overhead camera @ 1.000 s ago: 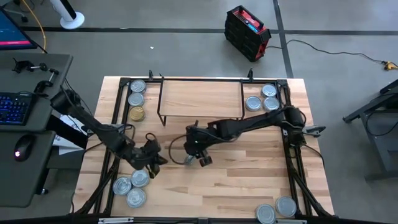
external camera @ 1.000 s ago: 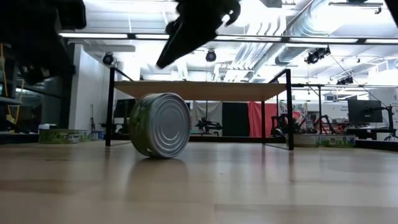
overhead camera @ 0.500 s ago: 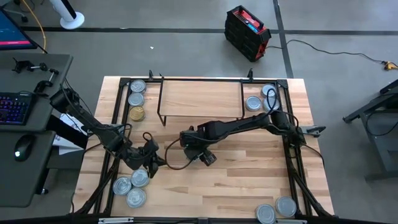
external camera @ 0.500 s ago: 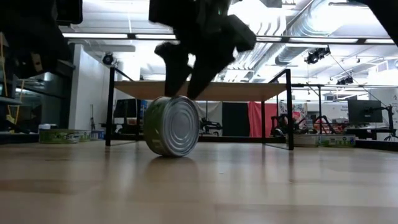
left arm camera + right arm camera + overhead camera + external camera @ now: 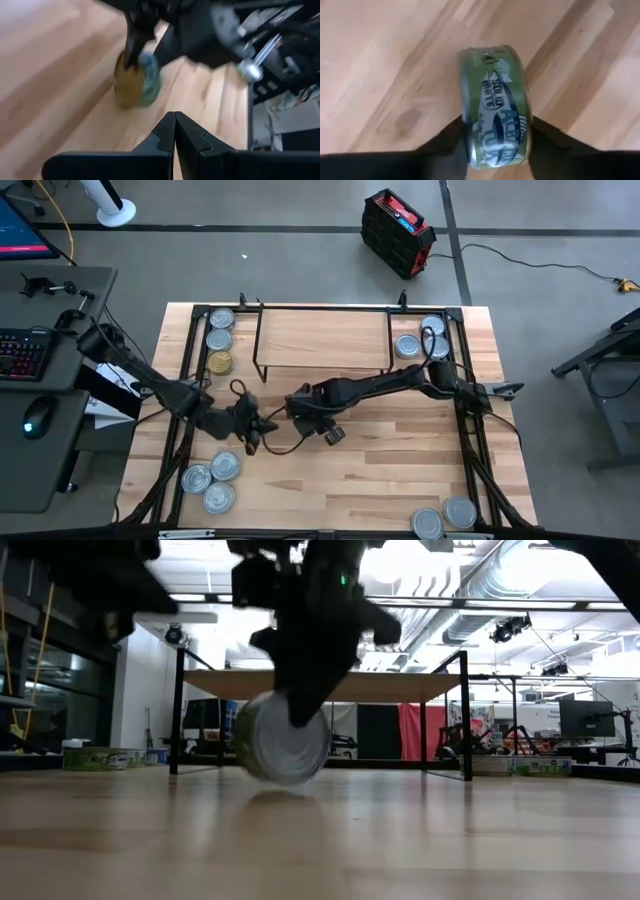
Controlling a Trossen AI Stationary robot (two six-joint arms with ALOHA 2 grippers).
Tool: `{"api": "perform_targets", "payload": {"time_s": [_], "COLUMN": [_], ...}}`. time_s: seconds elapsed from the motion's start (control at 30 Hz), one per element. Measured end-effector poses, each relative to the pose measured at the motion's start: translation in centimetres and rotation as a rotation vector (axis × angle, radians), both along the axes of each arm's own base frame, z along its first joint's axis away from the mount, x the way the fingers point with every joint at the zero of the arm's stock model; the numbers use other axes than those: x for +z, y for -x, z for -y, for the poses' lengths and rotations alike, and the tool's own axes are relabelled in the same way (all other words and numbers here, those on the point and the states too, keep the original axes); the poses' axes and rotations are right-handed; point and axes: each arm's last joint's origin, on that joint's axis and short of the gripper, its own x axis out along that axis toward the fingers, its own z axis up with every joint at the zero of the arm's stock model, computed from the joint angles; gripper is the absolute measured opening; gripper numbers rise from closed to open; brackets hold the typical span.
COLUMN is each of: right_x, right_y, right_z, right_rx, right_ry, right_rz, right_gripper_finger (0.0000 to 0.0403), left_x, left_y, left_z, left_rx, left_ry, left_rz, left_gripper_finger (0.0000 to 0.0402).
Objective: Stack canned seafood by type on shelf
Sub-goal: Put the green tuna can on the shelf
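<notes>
From the table's centre, bare wood lies open toward 6 o'clock, the shelf (image 5: 323, 338) stands at 12, and tins crowd the corners at 10, 2, 5 and 8. The right gripper (image 5: 298, 413) reaches in from 3 o'clock with its arm stretched low, its two fingers pinching the flat faces of a tin (image 5: 495, 126) standing on edge just left of centre. The left gripper (image 5: 174, 131), fingers pressed together and empty, points at that tin from 9 o'clock.
</notes>
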Motion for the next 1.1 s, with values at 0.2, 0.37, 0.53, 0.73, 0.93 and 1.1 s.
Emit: {"api": "perform_targets", "payload": {"time_s": [0.2,0.37,0.53,0.73,0.93,1.1], "right_x": [6.1,12.8,15.9,15.2,12.7,9.8], "right_y": [1.7,6.2,12.7,18.3,16.3,14.0], "right_z": [0.4,0.7,1.1,3.6,7.7,11.4], "right_rx": [-0.165,-0.354,-0.608,-0.871,-0.863,-0.82], "right_ry": [-0.097,-0.056,0.057,0.342,0.575,0.759], "right_rz": [-0.027,0.091,0.22,0.421,0.438,0.294], "right_gripper_finger": [0.0114,0.0114,0.0114,0.0114,0.0114,0.0114], "left_x": [3.3,6.5,9.1,10.2,10.0,10.0], "left_y": [0.6,2.1,3.2,3.2,3.0,3.0], "left_z": [-2.7,-5.0,-6.9,-8.2,-8.6,-8.6], "left_rx": [0.015,0.071,0.157,0.219,0.25,0.256], "left_ry": [-0.096,-0.142,-0.176,-0.231,-0.229,-0.185], "left_rz": [0.165,0.353,0.544,0.633,0.621,0.628], "left_gripper_finger": [0.0001,0.0001,0.0001,0.0001,0.0001,0.0001]}}
